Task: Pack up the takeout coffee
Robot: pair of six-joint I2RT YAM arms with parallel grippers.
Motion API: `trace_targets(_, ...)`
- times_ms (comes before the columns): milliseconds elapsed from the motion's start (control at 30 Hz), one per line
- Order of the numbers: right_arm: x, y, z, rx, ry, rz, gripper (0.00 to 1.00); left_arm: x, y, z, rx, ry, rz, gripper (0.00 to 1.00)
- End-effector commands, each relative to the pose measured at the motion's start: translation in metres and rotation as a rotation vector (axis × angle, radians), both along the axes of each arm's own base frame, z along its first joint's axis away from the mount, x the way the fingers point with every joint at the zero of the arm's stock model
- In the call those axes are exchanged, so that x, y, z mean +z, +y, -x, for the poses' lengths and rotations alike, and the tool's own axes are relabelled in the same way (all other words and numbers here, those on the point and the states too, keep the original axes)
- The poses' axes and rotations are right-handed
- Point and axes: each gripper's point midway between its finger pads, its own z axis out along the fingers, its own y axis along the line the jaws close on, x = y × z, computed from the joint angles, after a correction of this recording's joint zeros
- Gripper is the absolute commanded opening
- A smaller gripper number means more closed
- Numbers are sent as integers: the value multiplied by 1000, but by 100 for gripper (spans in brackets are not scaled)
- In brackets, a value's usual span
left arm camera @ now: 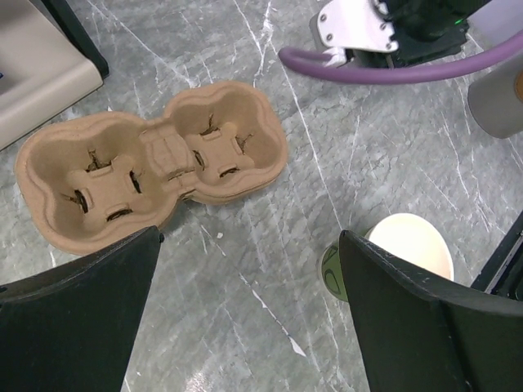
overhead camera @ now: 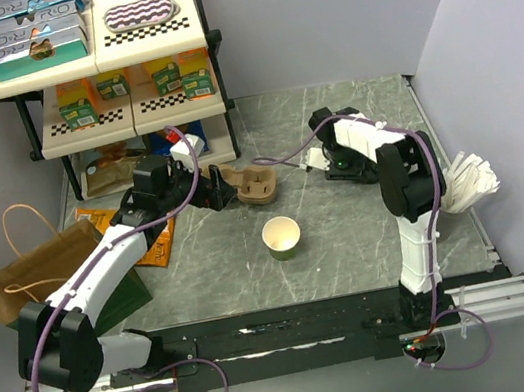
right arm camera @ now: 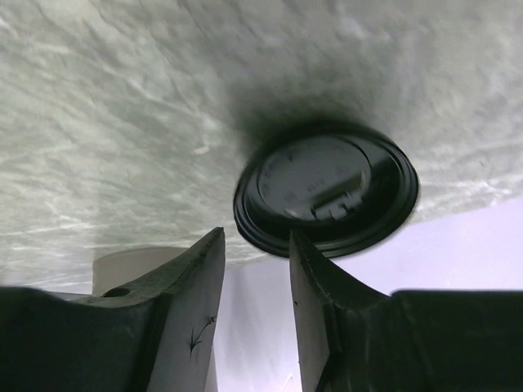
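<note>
Table: grey stone-look top (overhead camera: 353, 251) with pale walls around it.
Left gripper (left arm camera: 249, 314): spread wide. Its two black fingers (left arm camera: 82, 318) stand far apart, and only bare table shows between them.
Cup carrier (left arm camera: 155, 167): brown, with two cup holes, both with nothing in them. It lies flat at about 11 o'clock from the left gripper's gap, close by. I cannot tell if it touches a finger.
Green cup (left arm camera: 409, 245): it stands upright on the table with no lid, so its cream inside shows. It is at about 3 o'clock from that gap, partly hidden behind one finger. In the top view it is at 5 o'clock from the carrier, apart from it.
Right gripper (right arm camera: 255, 286): narrow. Its fingers (right arm camera: 188, 302) have a small gap and nothing sits in it.
Black lid (right arm camera: 327, 188): round, and it lies flat on the table. It is at 1 o'clock from the right gripper's tips, just past them. I cannot tell if they touch.
Pale cup (right arm camera: 139, 265): it stands beside one right finger, at 9 o'clock.
Purple cable (left arm camera: 392, 69): it runs across the far side of the table.
Paper bag (overhead camera: 36, 266): brown with handles, at 9 o'clock from the green cup, well apart.
Shelf (overhead camera: 98, 72): at 11 o'clock, holding boxes and small cartons.
White stack (overhead camera: 468, 182): at 3 o'clock by the table edge. It is too small to tell what it is.
</note>
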Motion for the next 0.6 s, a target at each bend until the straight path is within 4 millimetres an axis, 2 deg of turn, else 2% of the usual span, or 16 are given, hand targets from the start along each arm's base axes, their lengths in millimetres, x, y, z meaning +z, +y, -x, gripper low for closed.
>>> trace_targets(0,-9,-2,9,21,68,29,44,19,-1,-6,-4,-67,20,97)
trace_targets(333,-22,-4,19,13,108,42,42,15,-2,-7,-3,-51,20,97)
trace_targets(567,-27,-5,17,6,112,57,32,17,-1,-9,1,-57,17,97)
